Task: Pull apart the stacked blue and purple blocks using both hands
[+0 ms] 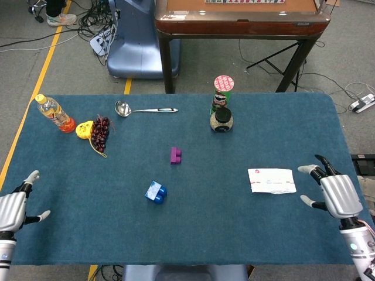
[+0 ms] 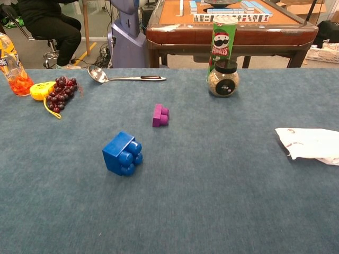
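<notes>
The blue block (image 1: 155,192) (image 2: 123,153) lies on its side near the middle of the blue table. The purple block (image 1: 176,155) (image 2: 160,115) lies apart from it, a little farther back and to the right. My left hand (image 1: 13,209) is at the table's front left edge with fingers spread, holding nothing. My right hand (image 1: 337,193) is at the front right edge, also spread and empty. Neither hand shows in the chest view.
A white paper (image 1: 271,180) (image 2: 311,143) lies at the right. A jar (image 1: 221,119) and a Pringles can (image 1: 222,92) stand at the back. A ladle (image 1: 143,109), grapes (image 1: 101,132), a yellow item (image 1: 85,129) and a bottle (image 1: 54,113) lie at the back left.
</notes>
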`<action>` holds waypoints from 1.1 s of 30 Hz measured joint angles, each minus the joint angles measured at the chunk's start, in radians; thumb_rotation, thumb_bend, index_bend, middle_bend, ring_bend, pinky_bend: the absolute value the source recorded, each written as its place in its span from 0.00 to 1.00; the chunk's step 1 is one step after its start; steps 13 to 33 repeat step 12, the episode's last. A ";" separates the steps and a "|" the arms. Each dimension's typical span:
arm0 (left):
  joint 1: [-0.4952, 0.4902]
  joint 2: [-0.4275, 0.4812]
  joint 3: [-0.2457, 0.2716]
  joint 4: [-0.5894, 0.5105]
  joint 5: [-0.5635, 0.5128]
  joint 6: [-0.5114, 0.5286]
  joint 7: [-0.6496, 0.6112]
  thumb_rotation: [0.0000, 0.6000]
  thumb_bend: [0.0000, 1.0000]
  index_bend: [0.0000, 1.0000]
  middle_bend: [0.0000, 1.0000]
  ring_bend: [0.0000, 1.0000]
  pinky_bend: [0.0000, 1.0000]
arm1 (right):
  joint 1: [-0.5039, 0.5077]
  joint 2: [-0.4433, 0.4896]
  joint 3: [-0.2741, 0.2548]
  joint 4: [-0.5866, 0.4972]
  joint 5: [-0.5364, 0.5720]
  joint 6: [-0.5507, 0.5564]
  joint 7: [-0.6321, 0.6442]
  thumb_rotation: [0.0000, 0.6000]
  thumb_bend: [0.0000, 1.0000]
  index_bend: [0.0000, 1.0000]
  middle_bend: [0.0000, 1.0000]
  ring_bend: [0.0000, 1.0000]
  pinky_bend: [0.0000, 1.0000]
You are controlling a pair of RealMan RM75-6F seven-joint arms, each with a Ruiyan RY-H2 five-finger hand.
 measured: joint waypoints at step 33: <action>0.059 -0.012 -0.005 0.023 0.088 0.036 -0.025 1.00 0.00 0.08 0.18 0.30 0.46 | -0.065 -0.024 0.014 0.065 -0.027 -0.011 0.065 1.00 0.01 0.35 0.37 0.34 0.49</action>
